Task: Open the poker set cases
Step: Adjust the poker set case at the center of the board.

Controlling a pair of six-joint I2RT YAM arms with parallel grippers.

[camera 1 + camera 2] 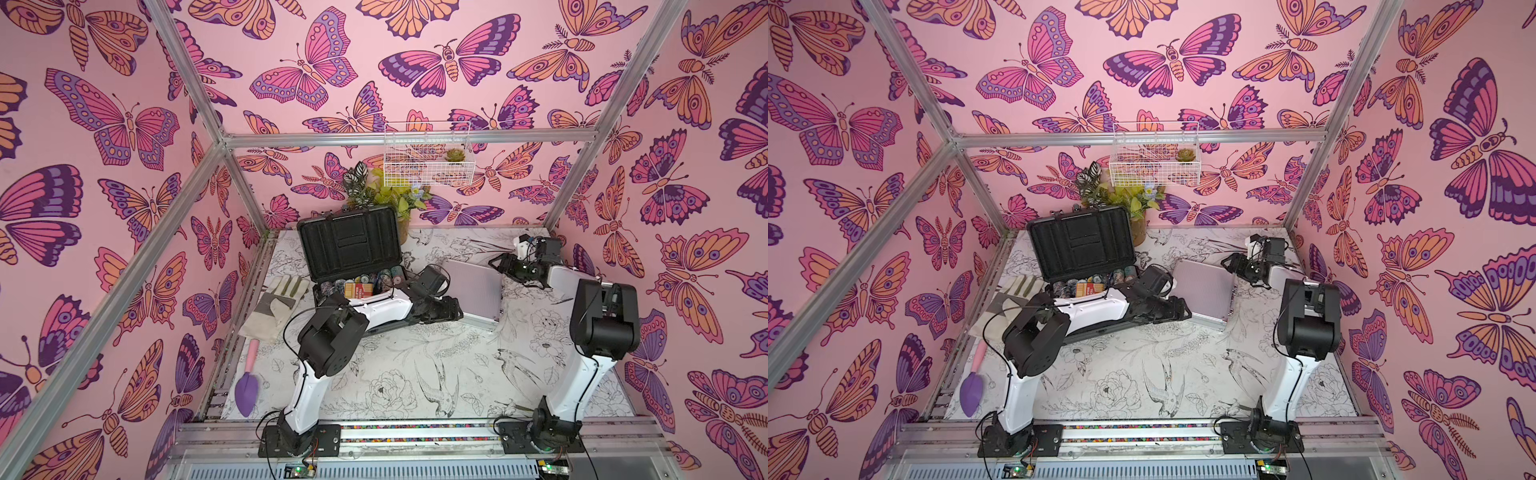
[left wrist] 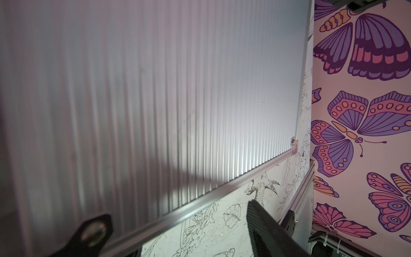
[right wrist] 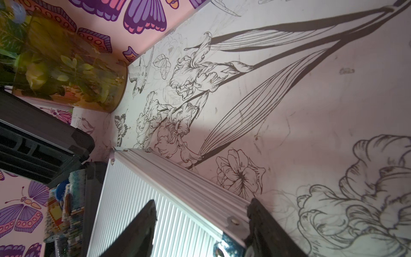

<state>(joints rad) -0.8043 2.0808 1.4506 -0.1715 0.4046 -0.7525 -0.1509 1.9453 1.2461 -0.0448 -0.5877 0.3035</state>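
Note:
The larger dark grey poker case (image 1: 349, 245) (image 1: 1079, 245) stands open at the back left, its lid upright and chips (image 1: 365, 282) showing in its base. To its right the smaller silvery-pink ribbed case (image 1: 473, 291) (image 1: 1204, 291) lies shut on the table. My left gripper (image 1: 455, 311) (image 2: 178, 213) is open at that case's near left edge: one finger (image 2: 95, 229) is over the lid, the other (image 2: 262, 222) over the table. My right gripper (image 1: 498, 264) (image 3: 202, 201) is open astride the far right corner, one finger (image 3: 142, 222) above the lid, one (image 3: 262, 222) by the side wall.
A work glove (image 1: 274, 303) and a purple trowel (image 1: 247, 382) lie along the left edge. A potted plant (image 1: 386, 195) (image 3: 66, 77) stands behind the open case, with a wire basket (image 1: 428, 153) on the back wall above it. Pink butterfly walls close in three sides.

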